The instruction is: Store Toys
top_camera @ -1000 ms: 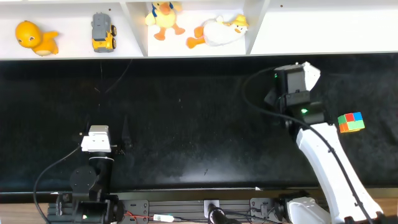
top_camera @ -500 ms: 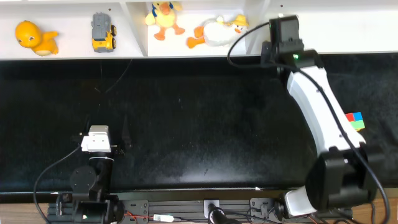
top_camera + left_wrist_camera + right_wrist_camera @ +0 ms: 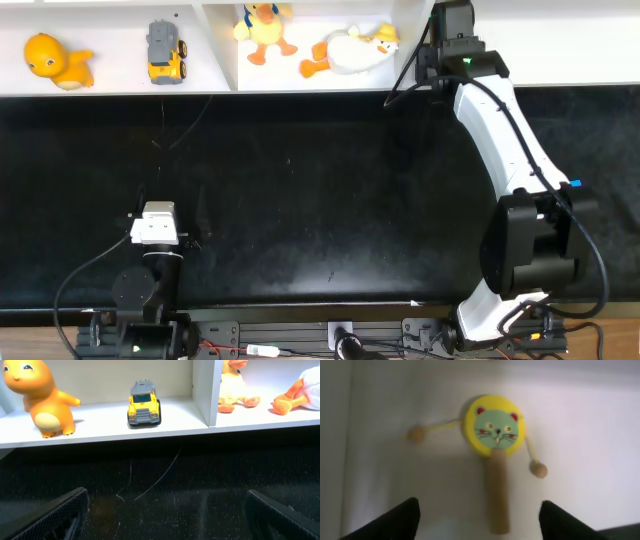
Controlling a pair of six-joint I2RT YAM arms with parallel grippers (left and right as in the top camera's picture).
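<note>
A toy rattle drum (image 3: 494, 426) with a yellow rim, a green cat face and a wooden handle lies flat on the white shelf floor. My right gripper (image 3: 480, 505) hovers over its handle end, open, with one finger on each side and neither touching it. In the top view the right arm (image 3: 495, 110) stretches up to the shelf's right compartment (image 3: 540, 40). My left gripper (image 3: 165, 510) hovers over the left of the black table, open and empty, facing the shelf.
On the shelf stand an orange figure (image 3: 58, 60), a yellow truck (image 3: 165, 52), a yellow plush duck (image 3: 263, 30) and a white plush duck (image 3: 352, 50). A coloured cube's blue corner (image 3: 575, 185) peeks out behind the right arm. A black mat (image 3: 300, 190) covers the table.
The right arm has swung from above the table's right side up to the shelf's right compartment and now covers most of the cube. The left arm has stayed still.
</note>
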